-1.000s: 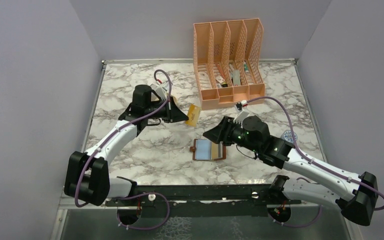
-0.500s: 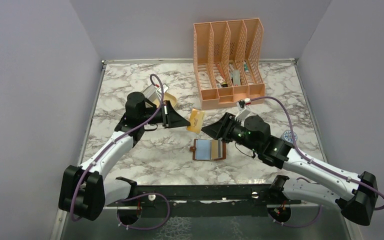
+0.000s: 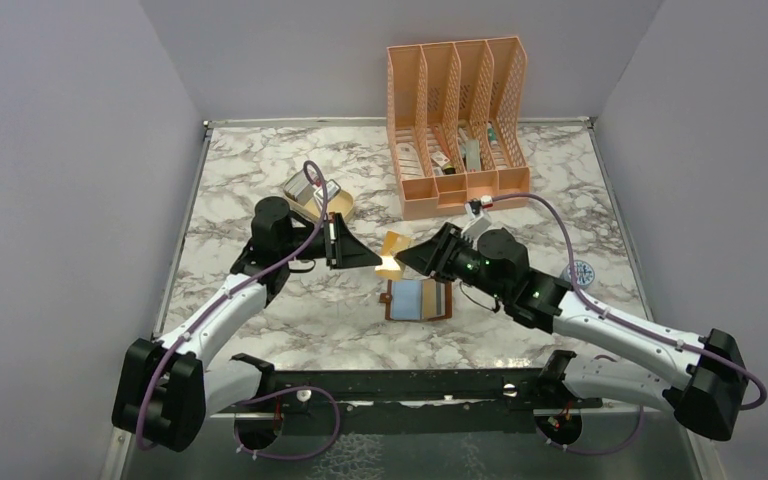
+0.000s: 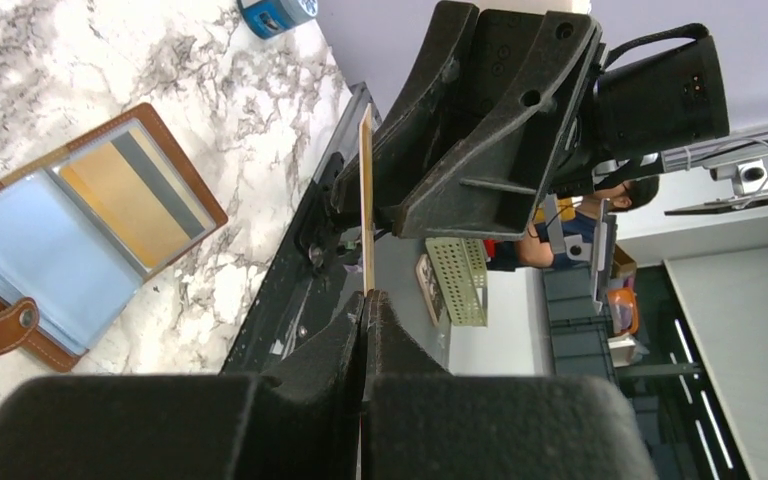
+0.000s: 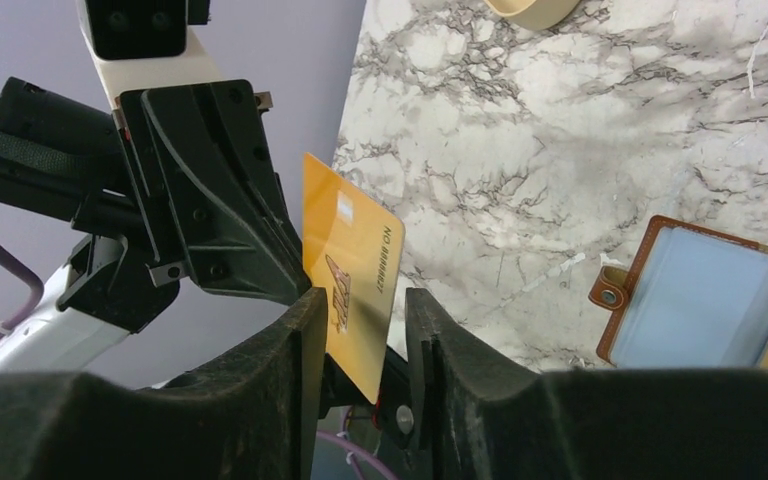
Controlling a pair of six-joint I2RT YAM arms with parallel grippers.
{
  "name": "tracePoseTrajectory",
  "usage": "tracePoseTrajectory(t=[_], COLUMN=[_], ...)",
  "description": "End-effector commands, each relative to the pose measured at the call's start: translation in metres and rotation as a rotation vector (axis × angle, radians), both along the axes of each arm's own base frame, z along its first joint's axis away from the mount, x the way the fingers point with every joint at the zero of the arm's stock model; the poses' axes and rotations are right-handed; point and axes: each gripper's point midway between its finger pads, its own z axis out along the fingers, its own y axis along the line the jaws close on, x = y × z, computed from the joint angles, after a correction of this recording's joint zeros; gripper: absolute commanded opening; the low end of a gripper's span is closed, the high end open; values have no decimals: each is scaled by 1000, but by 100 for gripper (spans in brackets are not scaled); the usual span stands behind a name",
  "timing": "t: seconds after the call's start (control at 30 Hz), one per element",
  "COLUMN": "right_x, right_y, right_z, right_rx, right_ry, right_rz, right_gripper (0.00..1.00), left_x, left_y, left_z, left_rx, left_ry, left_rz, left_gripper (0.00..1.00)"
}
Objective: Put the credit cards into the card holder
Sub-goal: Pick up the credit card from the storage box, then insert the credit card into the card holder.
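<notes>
- Two grippers meet nose to nose above the marble table (image 3: 260, 180) in the top view. The left gripper (image 3: 368, 258) reaches in from 9 o'clock and the right gripper (image 3: 407, 258) from 3 o'clock. A gold credit card (image 3: 392, 255) stands in the air between them. The card holder (image 3: 415, 300) lies open just at 6 o'clock of that card, with one gold-toned card (image 3: 439, 299) already in its right-hand pocket. More cards (image 3: 312, 188) appear to lie in a beige oval tray (image 3: 340, 207) at 11 o'clock of the left gripper.
- In the left wrist view, the left gripper's claw is pressed together on the lower edge of the gold credit card. The card is seen edge-on and runs straight up toward 12 o'clock. The right gripper straddles its upper part.
- In the right wrist view, the right fingers (image 5: 305, 350) sit apart with the card between them. They are closing but do not yet press on it.
- This looks like a handover. The right gripper should close squarely on the card's faces and hold firm before the left gripper lets go, because thin, slick plastic can pivot if it is pinched near a corner.
- The left gripper should then back out toward 9 o'clock along the card's plane without twisting it. Leaving a long edge free would help the card slide into a pocket.
</notes>
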Motion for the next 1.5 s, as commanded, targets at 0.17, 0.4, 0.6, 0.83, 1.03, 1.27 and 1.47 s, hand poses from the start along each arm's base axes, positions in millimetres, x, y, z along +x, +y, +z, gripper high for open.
tracePoseTrajectory(t=[0.17,0.4,0.6,0.83,1.03,1.27,1.47], right_x=[-3,-3,-4,1,5,7,9], right_y=[-2,-7,-19,-27,-30,-40,-54], right_z=[2,-12,-34,-69,-108,-129,-134], right_rx=[58,-16,-139,-313,-371,-365,-371], right_ry=[-28,-86,-102,-77,14,84,120], right_rz=[0,17,17,49,118,206,253], right_gripper=[9,1,1,1,1,1,1], left_x=[-7,1,8,24,26,15,4], left_y=[-1,0,2,10,9,-2,-18], left_z=[-3,-24,-51,-90,-110,-141,-163], left_rx=[-19,14,73,240,305,394,432], left_ry=[-4,19,39,51,64,81,99], left_rz=[-12,55,101,219,239,217,171], left_gripper=[3,42,47,46,36,34,31])
